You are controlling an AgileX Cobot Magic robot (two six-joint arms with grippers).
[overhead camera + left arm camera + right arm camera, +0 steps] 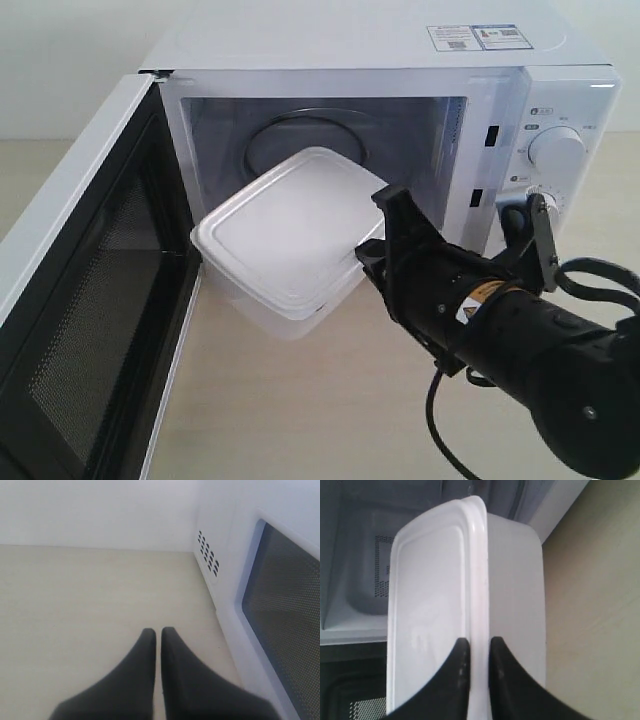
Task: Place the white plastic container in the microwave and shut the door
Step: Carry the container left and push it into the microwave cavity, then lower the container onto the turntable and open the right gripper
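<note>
At the mouth of the open microwave [360, 45], the right gripper [378, 228] holds the white container [290, 235] off the table [300, 400], tilted, its far end inside the opening and its near end out in front. The right arm reaches in slantwise from the lower right, its fingers [457, 670] clamped on the lid's rim, one above and one below. The door [90, 290] stands wide open on the left. Beside the microwave's outer wall, the left gripper [157, 632] hangs over the table with its fingers together, holding nothing.
</note>
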